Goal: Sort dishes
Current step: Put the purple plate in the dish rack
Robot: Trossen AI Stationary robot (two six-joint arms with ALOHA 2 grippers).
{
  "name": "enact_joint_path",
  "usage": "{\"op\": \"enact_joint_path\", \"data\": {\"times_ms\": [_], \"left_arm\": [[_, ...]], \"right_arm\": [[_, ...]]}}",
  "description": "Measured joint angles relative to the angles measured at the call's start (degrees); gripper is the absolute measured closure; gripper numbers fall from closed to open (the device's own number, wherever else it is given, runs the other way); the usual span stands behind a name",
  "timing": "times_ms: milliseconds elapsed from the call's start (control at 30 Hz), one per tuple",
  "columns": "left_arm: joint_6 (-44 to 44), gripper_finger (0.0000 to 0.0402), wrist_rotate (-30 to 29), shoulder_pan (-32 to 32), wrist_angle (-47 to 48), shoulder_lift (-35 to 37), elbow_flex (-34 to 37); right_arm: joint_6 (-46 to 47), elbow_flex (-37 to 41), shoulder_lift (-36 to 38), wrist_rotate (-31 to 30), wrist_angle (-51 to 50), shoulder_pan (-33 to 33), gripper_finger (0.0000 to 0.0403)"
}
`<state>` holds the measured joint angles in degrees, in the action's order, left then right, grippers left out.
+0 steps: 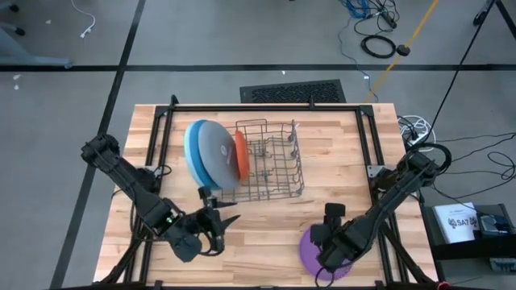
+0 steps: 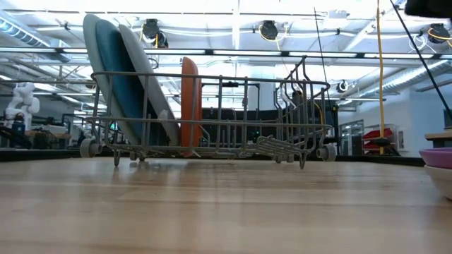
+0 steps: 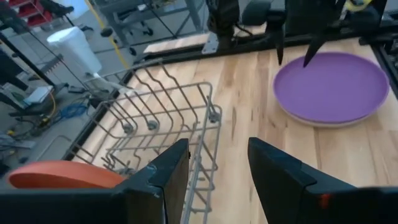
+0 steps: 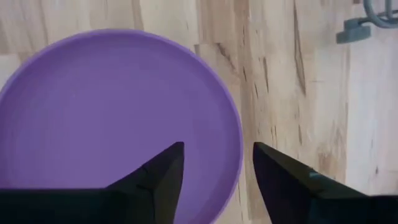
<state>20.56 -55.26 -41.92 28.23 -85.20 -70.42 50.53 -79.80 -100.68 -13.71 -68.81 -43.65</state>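
A wire dish rack stands mid-table. A blue plate, a grey plate and a smaller orange plate stand on edge in its left end. A purple plate lies flat near the front right, stacked on a pale plate. My right gripper points down, open, over the purple plate's rim, one finger over the plate and one over the table beyond it. My left gripper hangs open before the rack's near left corner, nothing between its fingers.
Most of the rack's tines hold nothing. Bare wood lies between the rack and the front edge. A black frame borders the table, and cables lie at the back right.
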Motion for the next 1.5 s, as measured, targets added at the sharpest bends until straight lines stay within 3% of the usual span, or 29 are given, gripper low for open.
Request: {"op": "enact_joint_path", "data": {"times_ms": [200,400,600,800,1033,1133,1300,1500], "left_arm": [[-0.04,0.0235,2.63,-0.77,2.22,0.24,-0.01],[1.55,0.0235,-0.51,-2.73,6.35,1.92,-0.05],[6.12,0.0235,-3.83,-5.66,12.69,3.50,-0.08],[12.36,0.0235,-7.74,-7.51,19.14,3.54,-0.08],[13.29,0.0235,-8.29,-7.71,19.45,3.55,-0.08],[13.37,0.0235,-8.56,-7.67,19.48,3.55,-0.08],[13.60,0.0235,-8.61,-7.66,19.47,3.55,-0.08],[13.58,0.0235,-8.66,-7.54,19.49,3.55,-0.08]], "right_arm": [[-2.88,0.00,0.00,1.91,4.60,4.02,0.0219],[-3.68,-0.01,0.01,0.95,9.63,8.48,0.0219],[-5.66,0.36,0.07,5.36,0.02,9.37,0.0220],[-5.94,9.76,3.24,12.39,6.86,8.41,0.0220],[-5.36,19.44,8.46,14.61,16.12,8.52,0.0220],[-5.82,23.68,8.50,16.41,15.60,9.11,0.0220],[-7.15,27.50,8.66,16.93,22.85,9.97,0.0222],[-8.70,28.10,8.66,17.41,24.34,10.64,0.0282]]}}
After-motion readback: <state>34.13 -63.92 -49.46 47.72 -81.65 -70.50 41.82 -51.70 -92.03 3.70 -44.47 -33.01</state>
